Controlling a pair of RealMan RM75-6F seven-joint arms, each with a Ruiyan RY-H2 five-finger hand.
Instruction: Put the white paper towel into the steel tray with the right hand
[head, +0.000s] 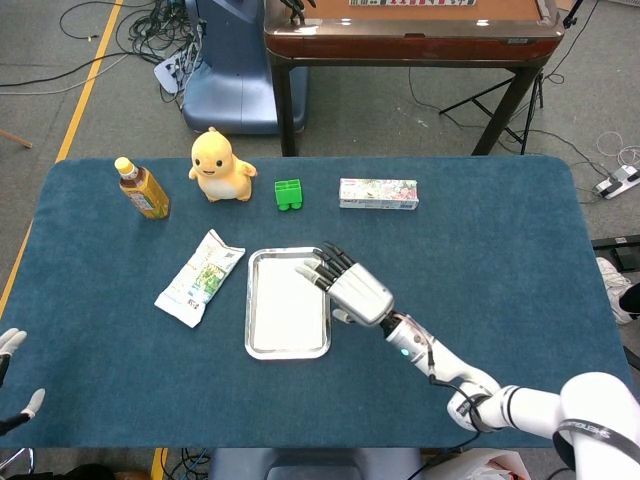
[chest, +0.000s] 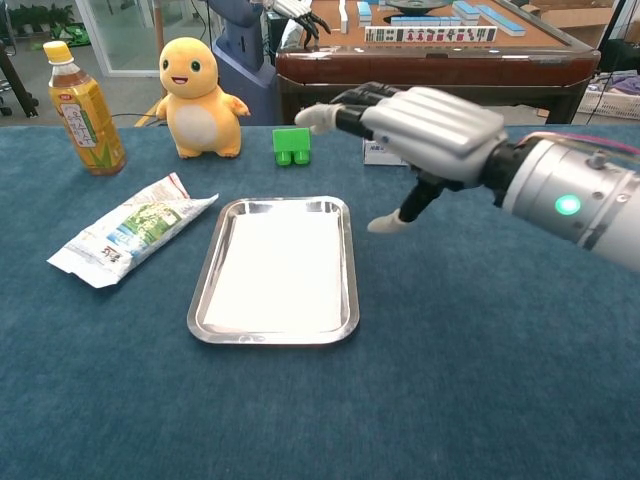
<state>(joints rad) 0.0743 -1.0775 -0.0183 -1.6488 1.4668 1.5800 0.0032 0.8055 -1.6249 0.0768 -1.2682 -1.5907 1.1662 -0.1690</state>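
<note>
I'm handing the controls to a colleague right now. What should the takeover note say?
Right hand: open, holds nothing, raised above the table by the tray's right rim.
Left hand: at the table's left edge, barely in view; state unclear.
Paper towel: not in the steel tray.
Done: nothing is in the tray yet.
Left: putting the towel into the tray.
</note>
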